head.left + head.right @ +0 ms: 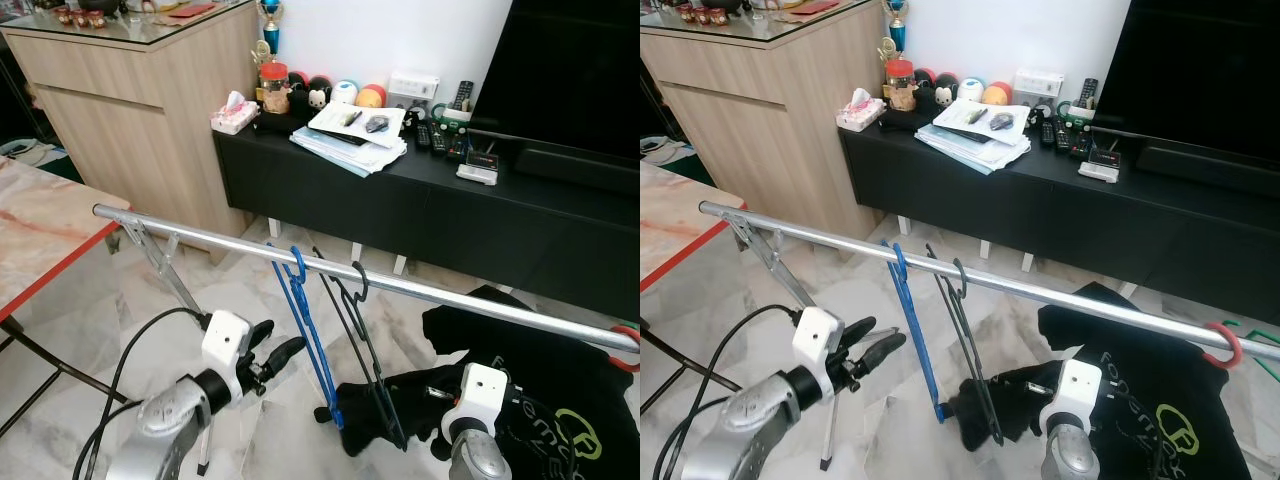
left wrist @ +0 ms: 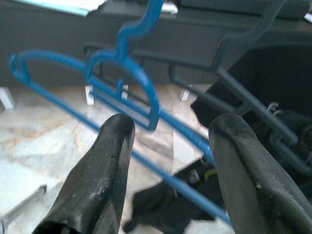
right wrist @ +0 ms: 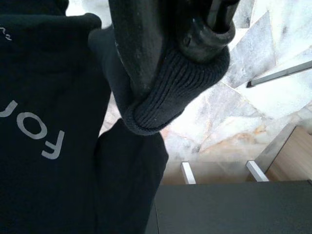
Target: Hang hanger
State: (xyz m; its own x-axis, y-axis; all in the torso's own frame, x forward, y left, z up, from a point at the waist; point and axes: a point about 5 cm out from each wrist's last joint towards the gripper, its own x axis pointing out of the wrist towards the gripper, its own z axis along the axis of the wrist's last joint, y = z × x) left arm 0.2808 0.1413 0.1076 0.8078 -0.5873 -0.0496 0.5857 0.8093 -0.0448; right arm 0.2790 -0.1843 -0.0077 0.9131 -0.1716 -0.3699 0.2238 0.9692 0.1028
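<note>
A silver rail (image 1: 200, 237) runs across in front of me. On it hang a blue hanger (image 1: 310, 330) and, just to its right, a black hanger (image 1: 365, 350). My left gripper (image 1: 283, 340) is open, level with the blue hanger's body and a short way to its left. In the left wrist view the blue hanger (image 2: 131, 73) lies just beyond the spread fingers (image 2: 109, 161). My right gripper (image 1: 432, 393) is low, to the right of the black hanger. It is shut on the ribbed cuff (image 3: 170, 92) of a black sweatshirt (image 1: 560, 400).
The sweatshirt hangs from a red hook (image 1: 628, 340) at the rail's right end. A black TV cabinet (image 1: 400, 200) with clutter stands behind, a wooden cabinet (image 1: 130, 100) back left. A marble table (image 1: 40, 230) is at the left, beside the rack's leg (image 1: 160, 260).
</note>
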